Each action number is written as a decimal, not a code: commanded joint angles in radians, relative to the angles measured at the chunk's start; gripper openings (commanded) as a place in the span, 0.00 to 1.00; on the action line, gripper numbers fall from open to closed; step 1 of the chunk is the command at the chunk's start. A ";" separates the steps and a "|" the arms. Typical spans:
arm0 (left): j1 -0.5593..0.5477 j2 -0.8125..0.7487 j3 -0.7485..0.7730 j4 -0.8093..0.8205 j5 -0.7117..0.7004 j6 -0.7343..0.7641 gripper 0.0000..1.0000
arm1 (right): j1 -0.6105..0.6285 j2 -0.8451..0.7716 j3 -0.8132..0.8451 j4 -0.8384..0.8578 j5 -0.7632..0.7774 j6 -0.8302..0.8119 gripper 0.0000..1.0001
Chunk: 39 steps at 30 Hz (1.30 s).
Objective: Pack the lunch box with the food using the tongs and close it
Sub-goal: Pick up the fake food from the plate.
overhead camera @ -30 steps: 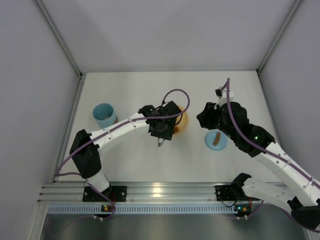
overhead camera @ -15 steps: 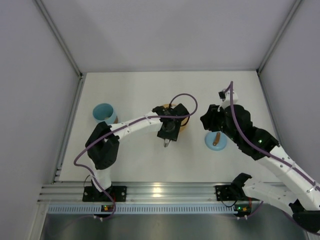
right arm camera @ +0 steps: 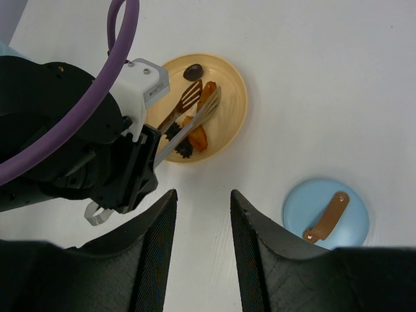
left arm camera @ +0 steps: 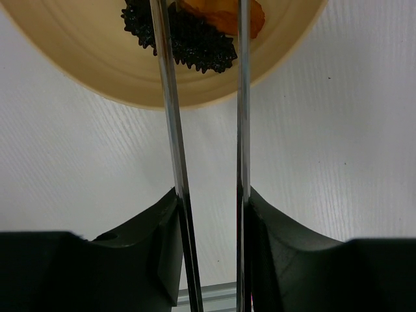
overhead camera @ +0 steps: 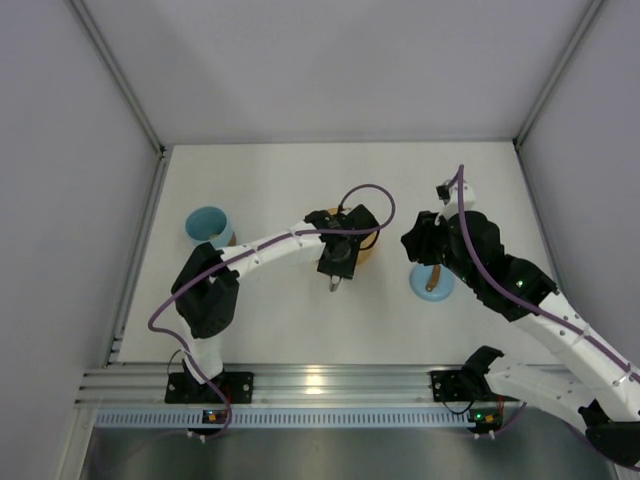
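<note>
Since a second ago my left arm has carried the tongs (right arm camera: pixel 188 120) a little further over the plate (right arm camera: pixel 231 110), its elbow folding back toward the base. My left jaws have also tightened on them. My right arm has barely shifted.

Nearest to me, the lid (overhead camera: pixel 432 282) lies flat on the surface (overhead camera: pixel 280 325) with its knob (right arm camera: pixel 325 216) up, well apart from the tub. My right jaws hang over the surface between the lid and the plate, spread, with nothing between them.

Next out, my left jaws pinch the tongs, pressing on both arms near the joined end. The 2 blades reach onto the plate. From my left wrist, a spiky dark piece (left arm camera: pixel 188 42) lies between and under the arms, with an orange piece (left arm camera: pixel 224 13) just beyond it. I cannot tell whether the tips have closed on anything. From my right wrist I count 4 pieces on the plate, among them a round dark one (right arm camera: pixel 192 71) at the far rim.

Farthest left, the tub (overhead camera: pixel 208 228) stands upright and open. I can make out no food inside it, though it is small in that view. A brown speck shows just beside it, and I cannot tell what that is.

By my reckoning the packing is barely begun. The pieces on the plate have yet to be carried across 1 by 1, and then the lid must go on.
</note>
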 commanded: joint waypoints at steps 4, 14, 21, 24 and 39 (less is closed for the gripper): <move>0.004 -0.015 0.013 0.018 0.004 0.010 0.36 | -0.002 -0.010 0.008 0.000 -0.002 -0.008 0.38; 0.001 -0.118 0.057 -0.035 -0.044 0.034 0.25 | -0.002 0.008 0.031 0.000 -0.001 -0.010 0.38; 0.001 -0.239 0.057 -0.112 -0.130 0.026 0.25 | 0.000 0.013 0.039 0.000 -0.001 -0.011 0.38; 0.001 -0.299 0.048 -0.159 -0.163 0.011 0.26 | 0.000 0.022 0.042 0.005 -0.005 -0.011 0.38; 0.025 -0.644 -0.079 -0.501 -0.384 -0.193 0.30 | -0.002 0.087 0.068 0.057 -0.074 -0.005 0.37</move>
